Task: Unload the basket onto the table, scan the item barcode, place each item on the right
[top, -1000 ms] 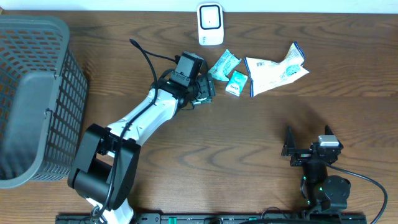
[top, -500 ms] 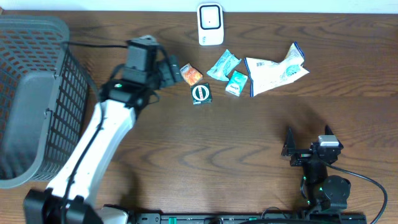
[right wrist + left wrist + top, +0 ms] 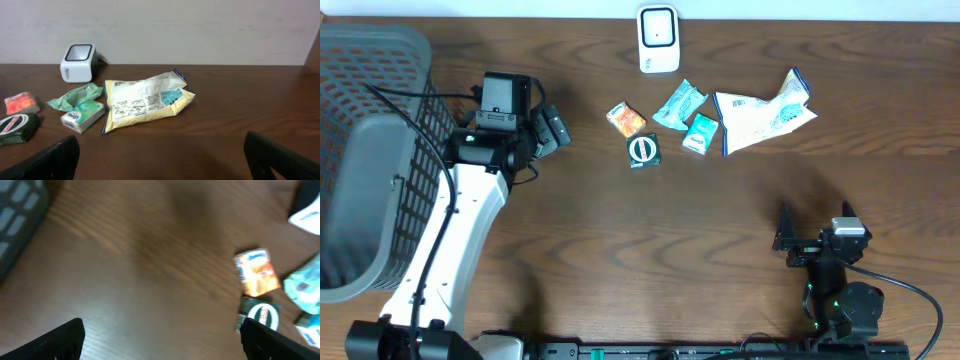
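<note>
The white scanner (image 3: 658,38) stands at the table's far edge and also shows in the right wrist view (image 3: 77,62). Below it lie an orange packet (image 3: 627,119), a dark green packet with a round logo (image 3: 643,151), a crumpled teal packet (image 3: 679,103), a small teal-and-white box (image 3: 700,133) and a large white bag (image 3: 760,112). My left gripper (image 3: 552,130) is open and empty, left of the orange packet (image 3: 256,272) and apart from it. At the front right my right gripper (image 3: 817,215) stands open and empty, facing the bag (image 3: 145,100).
A grey mesh basket (image 3: 370,150) fills the left side of the table, close behind my left arm. Its corner shows blurred in the left wrist view (image 3: 20,210). Bare wood lies between my left gripper's fingers (image 3: 162,335).
My left arm has swung left, away from the items and toward the basket, with its jaws widening. The orange and green packets it covered now lie in the open. The right arm is still.
</note>
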`<state>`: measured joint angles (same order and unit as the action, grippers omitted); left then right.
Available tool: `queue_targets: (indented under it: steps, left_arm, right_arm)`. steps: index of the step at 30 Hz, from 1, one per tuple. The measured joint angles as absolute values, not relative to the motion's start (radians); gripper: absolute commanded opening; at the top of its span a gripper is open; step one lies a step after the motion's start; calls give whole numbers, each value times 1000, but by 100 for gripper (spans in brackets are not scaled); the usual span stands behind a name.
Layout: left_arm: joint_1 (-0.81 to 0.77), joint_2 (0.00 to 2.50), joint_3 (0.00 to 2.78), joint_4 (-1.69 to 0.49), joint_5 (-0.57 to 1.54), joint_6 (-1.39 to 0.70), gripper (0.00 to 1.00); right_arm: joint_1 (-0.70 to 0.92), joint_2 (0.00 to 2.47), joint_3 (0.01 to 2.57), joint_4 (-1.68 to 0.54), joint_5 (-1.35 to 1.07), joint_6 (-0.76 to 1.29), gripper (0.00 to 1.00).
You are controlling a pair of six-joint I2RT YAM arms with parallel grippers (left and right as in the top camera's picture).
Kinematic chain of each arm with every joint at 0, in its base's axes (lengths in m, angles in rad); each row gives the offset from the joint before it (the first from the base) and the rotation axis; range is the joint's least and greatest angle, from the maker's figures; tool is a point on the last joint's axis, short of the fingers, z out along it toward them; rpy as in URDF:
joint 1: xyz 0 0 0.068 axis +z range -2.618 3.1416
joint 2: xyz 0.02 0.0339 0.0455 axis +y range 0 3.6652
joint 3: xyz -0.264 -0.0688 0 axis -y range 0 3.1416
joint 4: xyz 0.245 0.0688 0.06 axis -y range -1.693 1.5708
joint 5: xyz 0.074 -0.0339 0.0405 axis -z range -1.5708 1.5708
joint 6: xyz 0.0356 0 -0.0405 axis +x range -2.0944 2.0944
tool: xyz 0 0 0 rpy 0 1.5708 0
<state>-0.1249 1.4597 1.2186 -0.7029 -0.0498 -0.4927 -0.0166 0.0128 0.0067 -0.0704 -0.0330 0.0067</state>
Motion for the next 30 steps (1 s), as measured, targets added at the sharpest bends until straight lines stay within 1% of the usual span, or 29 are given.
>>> queue_targets:
  steps: [4, 16, 22, 30]
  left_arm:
    - [-126, 1460, 1219, -746, -99, -492, 98]
    - [-125, 1460, 1219, -797, -347, -492, 98]
    - [-120, 1460, 1219, -797, -390, -492, 98]
    - [-44, 1460, 1219, -828, -450, -492, 98]
  right_arm:
    - [-17, 13, 7, -70, -33, 7, 99]
    - [-17, 13, 7, -70, -33, 7, 99]
    - [-17, 13, 7, -70, -33, 7, 99]
    - [-17, 13, 7, -70, -33, 7, 99]
